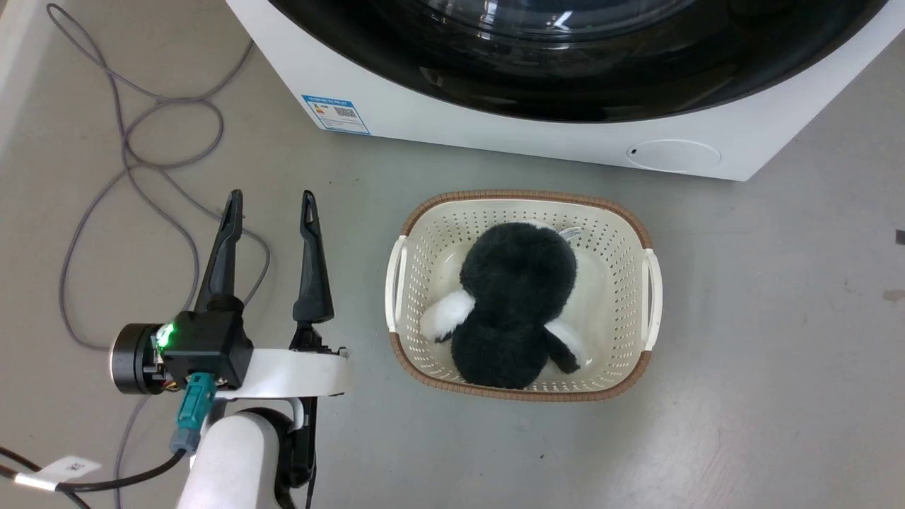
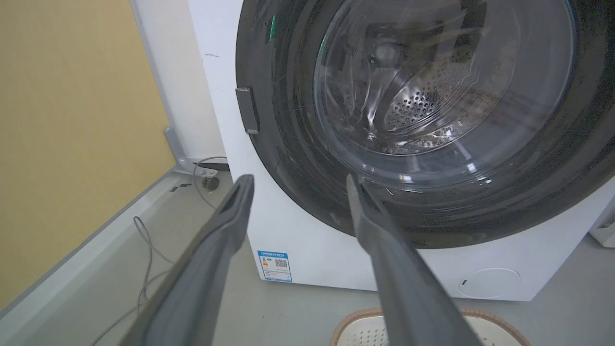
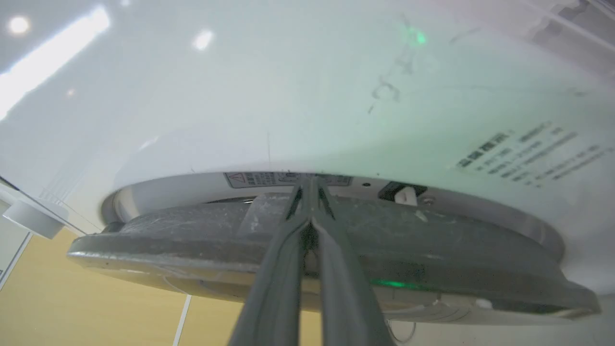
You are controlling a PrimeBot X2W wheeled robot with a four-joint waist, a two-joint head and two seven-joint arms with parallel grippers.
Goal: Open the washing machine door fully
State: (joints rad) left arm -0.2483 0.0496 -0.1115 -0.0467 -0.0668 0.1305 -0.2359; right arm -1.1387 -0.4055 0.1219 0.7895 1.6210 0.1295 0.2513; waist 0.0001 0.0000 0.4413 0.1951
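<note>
Contact sat at the rim of the washing machine door (image 3: 182, 235). In the right wrist view we saw the door edge-on, its rim running left to right across the middle of the frame. A narrow gap showed between it and the white front of the washing machine (image 3: 307, 96). The right gripper (image 3: 311, 185) had its two fingers pressed together with nothing visible between them, tips reaching over the rim into that gap.

In the left wrist view the door faced the camera, glass bowl at upper right and metal hinge (image 2: 246, 109) at the frame's left. Being round, it had no long axis. We judged its swing line to run up and down through that hinge, with the free edge toward the right. We judged the door barely cracked, with nearly all the opening yet to do.

Slipping was our first worry: closed tips hooked in so thin a gap could ride out over the glossy rim, and the door might drop back. Our second was the left gripper (image 1: 272, 198), fingers spread wide and empty at lower left of the head view. It stood on the hinge side, where a fully swung door could meet it. The basket (image 1: 523, 196) holding a plush toy (image 1: 520, 297) stood on the floor (image 1: 778, 318) just below the washer in that frame.
</note>
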